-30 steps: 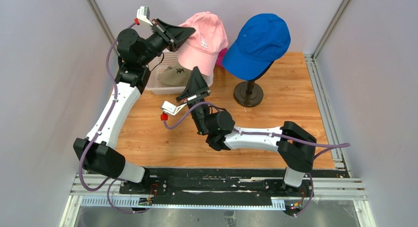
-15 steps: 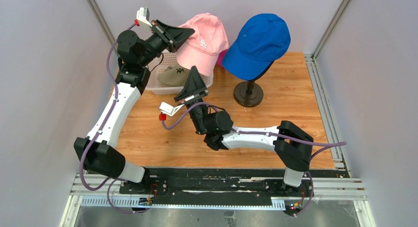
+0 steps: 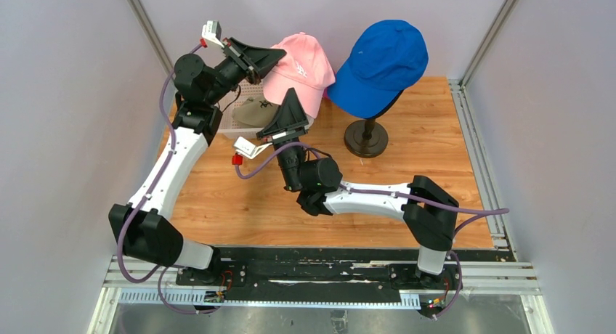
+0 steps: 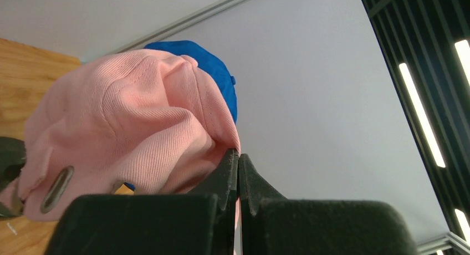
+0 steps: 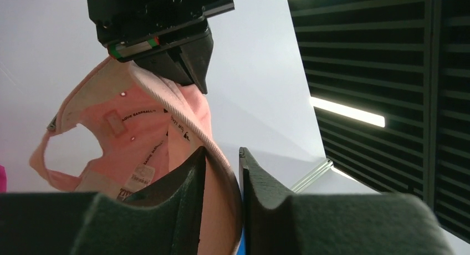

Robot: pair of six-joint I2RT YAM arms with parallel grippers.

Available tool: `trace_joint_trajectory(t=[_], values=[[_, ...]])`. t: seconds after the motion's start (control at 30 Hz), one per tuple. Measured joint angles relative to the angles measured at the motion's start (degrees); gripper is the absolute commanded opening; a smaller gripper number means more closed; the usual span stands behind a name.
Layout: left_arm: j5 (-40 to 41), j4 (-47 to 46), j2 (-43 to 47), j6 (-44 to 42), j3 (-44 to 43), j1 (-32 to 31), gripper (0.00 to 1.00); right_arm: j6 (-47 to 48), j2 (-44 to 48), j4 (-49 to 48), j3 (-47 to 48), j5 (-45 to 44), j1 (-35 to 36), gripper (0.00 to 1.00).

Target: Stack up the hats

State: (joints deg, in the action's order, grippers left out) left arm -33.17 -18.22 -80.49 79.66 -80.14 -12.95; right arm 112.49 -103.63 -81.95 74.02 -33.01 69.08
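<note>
The left gripper (image 3: 278, 55) is clamped on the rim of the light pink cap (image 3: 301, 69) and holds it in the air, clear of the wooden table (image 3: 436, 145). Its two fingers (image 4: 224, 174) meet tip to tip, with only fabric pinched between them. The cap's crown bulges away just beyond those tips, and its white logo faces up and to the right.

The right gripper (image 3: 293, 96) points up from below, just under the left one, at the cap's lower edge. Its wrist camera looks into the cap's hollow, past labels and a sweatband. Its fingers (image 5: 191, 183) stand slightly apart and the pink rim runs through the gap. The tight angle leaves it unclear whether they are pressing the rim yet.

The royal blue cap (image 3: 383, 56) is to the right of both grippers, perched on a dark stand (image 3: 365, 139) and close beside the pink cap. The khaki cap (image 3: 254, 112), with its dark logo, lies under the left gripper in a white basket (image 3: 243, 131).
</note>
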Motion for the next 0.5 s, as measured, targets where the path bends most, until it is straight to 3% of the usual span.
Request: trace_joint_trajectory(t=[0.17, 0.3, 0.43, 0.5], values=[[-0.15, -2.16, 0.68, 1.7, 1.16, 0.11, 0.0, -0.44, 0.0, 0.37, 0.39, -1.16, -0.2, 0.22], [-0.2, -5.57, 1.62, 3.85, 2.93, 0.39, 0.0, -0.85, 0.0, 0.57, 0.39, -2.05, -0.28, 0.02], [-0.31, -8.2, 2.21, 5.31, 3.45, 0.96, 0.01, -1.46, 0.0, 1.55, 0.39, -2.34, -0.31, 0.01], [-0.35, -9.18, 2.36, 5.73, 3.67, 1.25, 0.09, -1.49, 0.0, 1.57, 0.39, -1.99, -0.28, 0.01]])
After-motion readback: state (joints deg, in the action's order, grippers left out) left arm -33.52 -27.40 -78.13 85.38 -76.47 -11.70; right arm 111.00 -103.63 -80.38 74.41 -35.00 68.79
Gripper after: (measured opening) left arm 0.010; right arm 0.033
